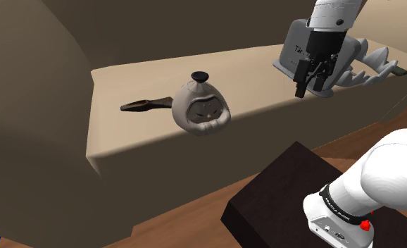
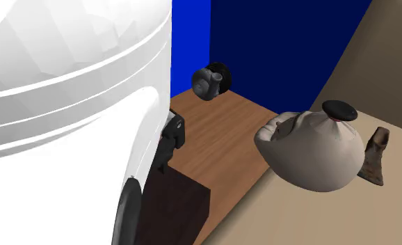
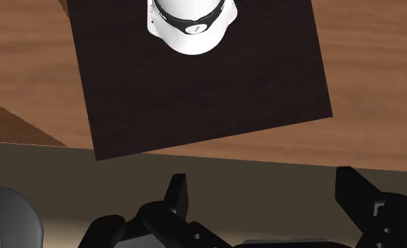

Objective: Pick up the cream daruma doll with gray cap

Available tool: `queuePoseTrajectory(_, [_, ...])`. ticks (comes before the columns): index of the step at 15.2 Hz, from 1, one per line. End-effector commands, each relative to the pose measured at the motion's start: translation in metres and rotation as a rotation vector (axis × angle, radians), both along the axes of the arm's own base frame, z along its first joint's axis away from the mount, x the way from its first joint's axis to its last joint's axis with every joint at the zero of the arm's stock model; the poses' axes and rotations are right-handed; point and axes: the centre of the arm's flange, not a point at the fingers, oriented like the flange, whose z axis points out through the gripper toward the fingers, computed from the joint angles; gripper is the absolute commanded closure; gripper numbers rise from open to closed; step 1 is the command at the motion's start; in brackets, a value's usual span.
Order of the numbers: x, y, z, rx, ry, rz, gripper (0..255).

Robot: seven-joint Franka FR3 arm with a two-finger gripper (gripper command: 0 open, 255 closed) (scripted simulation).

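The cream daruma doll stands on the beige counter, carved face toward the shoulder camera and a dark grey cap on top. The second exterior view shows the doll close up near the counter's edge, with its cap visible. My gripper hangs above the counter well to the shoulder view's right of the doll and does not touch it. In the wrist view the gripper is open, fingers wide apart with nothing between them.
A dark brown handled tool lies just beyond the doll. A grey rack-like object and a pale box sit right behind the gripper. The dark stand is below on the wooden floor. A dark round object lies by the blue wall.
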Motion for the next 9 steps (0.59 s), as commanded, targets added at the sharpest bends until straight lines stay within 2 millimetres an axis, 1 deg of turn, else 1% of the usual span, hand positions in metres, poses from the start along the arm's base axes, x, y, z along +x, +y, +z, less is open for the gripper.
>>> queuePoseTrajectory(1, [0.0,0.0,0.0,0.0,0.0,0.0,0])
queuePoseTrajectory(9, [0.054,0.087,0.023,-0.027,-0.049,-0.021,0])
